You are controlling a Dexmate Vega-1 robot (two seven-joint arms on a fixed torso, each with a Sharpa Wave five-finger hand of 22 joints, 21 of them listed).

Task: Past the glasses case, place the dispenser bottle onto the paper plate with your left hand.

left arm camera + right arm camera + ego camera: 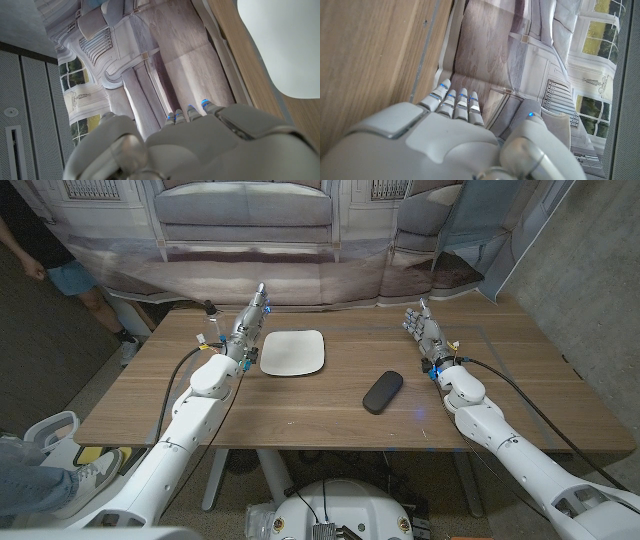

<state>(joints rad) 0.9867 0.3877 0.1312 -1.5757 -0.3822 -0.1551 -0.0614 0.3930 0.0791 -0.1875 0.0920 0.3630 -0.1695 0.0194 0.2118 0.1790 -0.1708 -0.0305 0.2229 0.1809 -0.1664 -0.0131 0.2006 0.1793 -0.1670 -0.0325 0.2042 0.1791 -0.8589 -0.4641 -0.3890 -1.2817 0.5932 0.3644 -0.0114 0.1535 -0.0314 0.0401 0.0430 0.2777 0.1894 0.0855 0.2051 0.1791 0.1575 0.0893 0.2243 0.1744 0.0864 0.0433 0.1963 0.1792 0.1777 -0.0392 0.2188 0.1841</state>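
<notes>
The left hand [250, 323], fingers [259, 297] straight and holding nothing, stands beside the bottle [207, 330] near the table's [300, 415] far left corner. It should grip the bottle's body upright, then set it onto the plate [293, 352]. The right hand [425, 332] waits, fingers apart. The case [382, 391] lies mid-table. A printed backdrop [300, 240] hangs behind.

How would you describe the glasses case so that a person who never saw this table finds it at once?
Start at the wooden table, then find the white paper plate near its middle. The glasses case lies nearer the front edge, toward the right robot hand. It is the only small, dark, rounded oblong lying on the wood.
</notes>
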